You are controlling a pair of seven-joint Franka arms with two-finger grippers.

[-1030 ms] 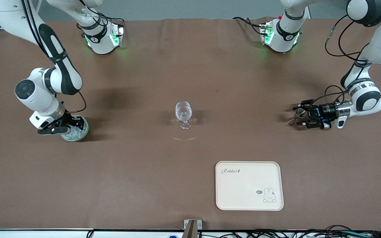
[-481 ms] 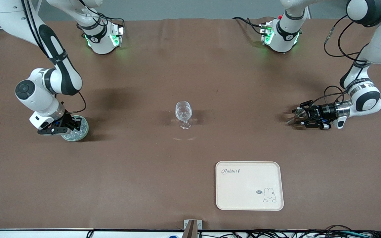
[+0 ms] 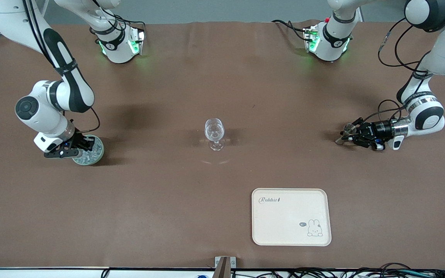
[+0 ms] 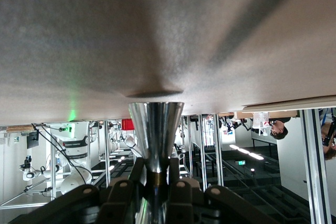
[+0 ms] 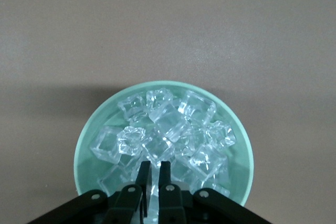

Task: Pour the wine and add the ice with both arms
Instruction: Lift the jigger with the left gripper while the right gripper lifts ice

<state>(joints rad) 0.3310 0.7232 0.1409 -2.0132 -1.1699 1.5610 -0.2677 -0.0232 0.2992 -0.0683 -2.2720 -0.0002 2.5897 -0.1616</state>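
Observation:
A pale green bowl (image 3: 89, 153) full of ice (image 5: 168, 129) sits at the right arm's end of the table. My right gripper (image 3: 84, 146) (image 5: 156, 167) dips into it at the rim, shut, with ice showing through the narrow gap. At the left arm's end, my left gripper (image 3: 349, 136) (image 4: 156, 170) lies low and level, shut on the waist of a small metal cup (image 3: 348, 130) (image 4: 156, 124) that stands on the table. An empty wine glass (image 3: 214, 133) stands upright mid-table, between the two grippers. No wine shows.
A cream tray (image 3: 291, 216) with a rabbit print lies nearer to the front camera than the glass, toward the left arm's end. The brown table (image 3: 222, 85) stretches wide around the glass. Both arm bases stand along the table's edge farthest from the camera.
Both grippers have closed: the left one on the metal cup's waist, the right one among the ice in the bowl. Neither arm has shifted much.

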